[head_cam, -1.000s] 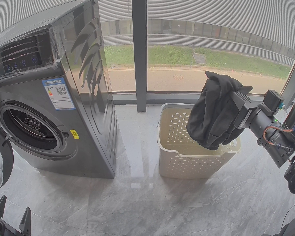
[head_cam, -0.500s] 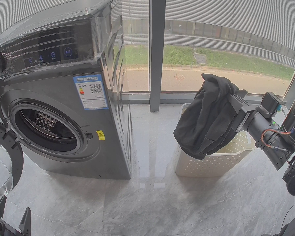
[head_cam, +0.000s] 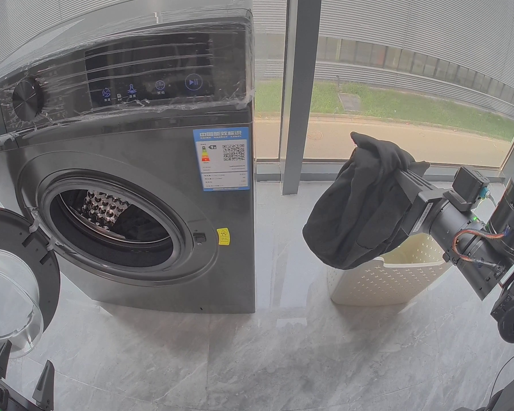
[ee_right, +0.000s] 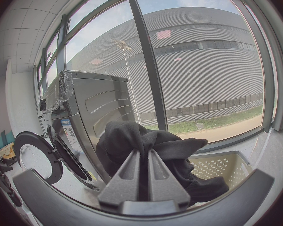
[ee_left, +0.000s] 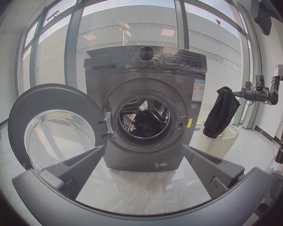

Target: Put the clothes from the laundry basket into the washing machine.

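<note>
A black garment (head_cam: 357, 209) hangs in the air from my right gripper (head_cam: 408, 179), which is shut on its top fold, just left of the white laundry basket (head_cam: 397, 278). In the right wrist view the fingers (ee_right: 129, 173) pinch the garment (ee_right: 125, 138) with the basket (ee_right: 229, 167) behind it. The grey washing machine (head_cam: 154, 144) stands at the left, its drum (head_cam: 117, 224) open and its round door (head_cam: 11, 292) swung wide. Something dark lies low in the drum (ee_left: 144, 123). My left gripper (head_cam: 23, 369) is low at the front left, open and holding nothing, and it faces the machine (ee_left: 141, 76).
A dark window post (head_cam: 300, 81) rises between the machine and the basket, with a low sill and glass wall behind. Grey tiled floor (head_cam: 280, 349) lies open in front of the machine and the basket.
The whole head view has swung toward the washing machine, which now shows face on. The held garment has shifted from above the basket to its left side, nearer the machine.
</note>
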